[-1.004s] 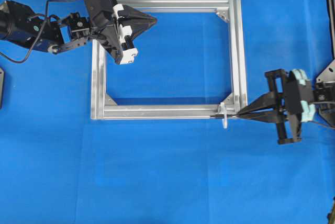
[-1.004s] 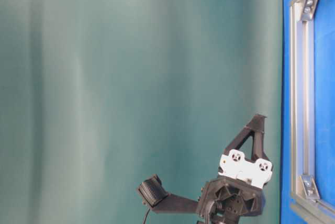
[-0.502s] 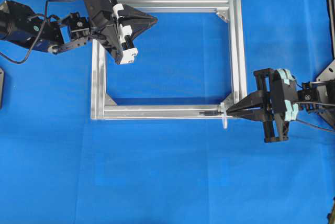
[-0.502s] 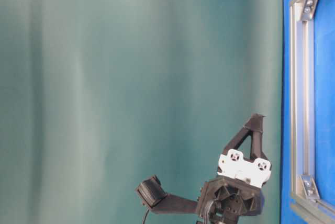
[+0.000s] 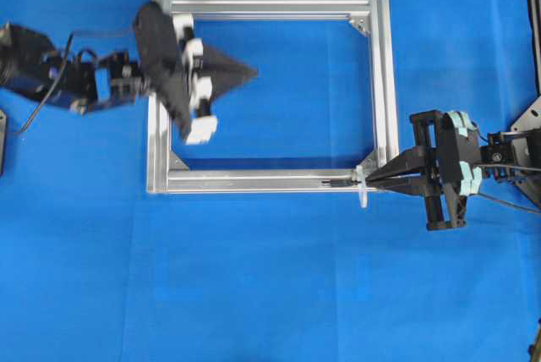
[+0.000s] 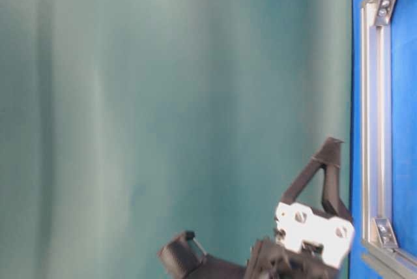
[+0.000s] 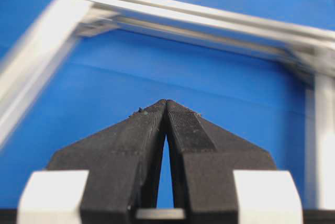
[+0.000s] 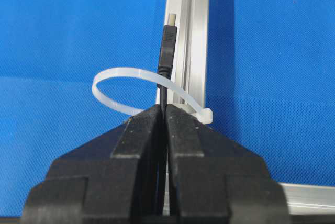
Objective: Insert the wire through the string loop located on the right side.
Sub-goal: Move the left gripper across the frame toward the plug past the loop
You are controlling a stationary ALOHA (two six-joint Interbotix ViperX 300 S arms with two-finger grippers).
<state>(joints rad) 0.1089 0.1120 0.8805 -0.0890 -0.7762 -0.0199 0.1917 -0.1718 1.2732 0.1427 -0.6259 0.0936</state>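
My right gripper is shut on the wire, a thin black cable. It sits right at the silver frame's near right corner. The wire runs from the fingertips under the band of the whitish string loop. Its dark plug tip lies past the loop, along the frame's near bar. My left gripper is shut with nothing in it. It hovers blurred inside the frame's far left part, pointing right.
The frame's bars and corner brackets surround the left gripper on the blue cloth. In the table-level view the left gripper's fingers stand beside the frame's left bar. A dark mount sits at the right edge.
The right gripper moved left with the wire, sending the plug through the loop, then held still. The left gripper swung from the frame's far left corner toward the near side.
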